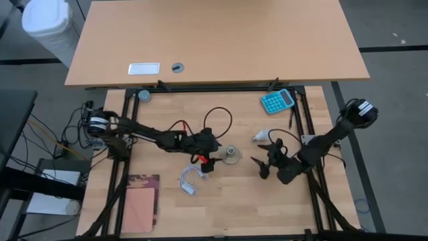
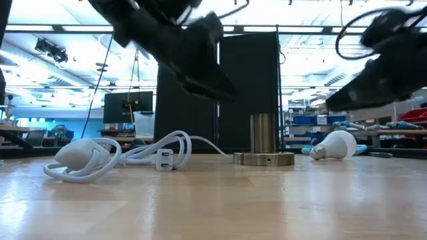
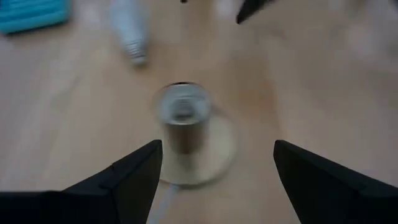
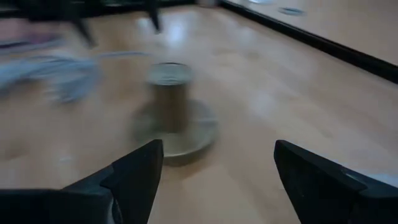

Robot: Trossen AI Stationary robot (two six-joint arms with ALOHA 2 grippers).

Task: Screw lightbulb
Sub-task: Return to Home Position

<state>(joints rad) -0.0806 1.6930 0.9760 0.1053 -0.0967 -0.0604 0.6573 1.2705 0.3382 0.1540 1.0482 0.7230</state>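
A: While both arms hang over the counter (image 1: 234,207), what state are the hands in?
B: Left hand (image 1: 215,154) and right hand (image 1: 261,167): both spread wide, holding nothing, one on either side of the socket (image 1: 231,155).
A: Lightbulb?
B: Lightbulb (image 1: 261,136) on its side on the counter, out of the socket, near the right hand. Risk: it lies loose, so a low sweep of that arm could set it rolling toward the edge.

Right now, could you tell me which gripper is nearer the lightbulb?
The right gripper; the left gripper sits beyond the socket, farther from the lightbulb.
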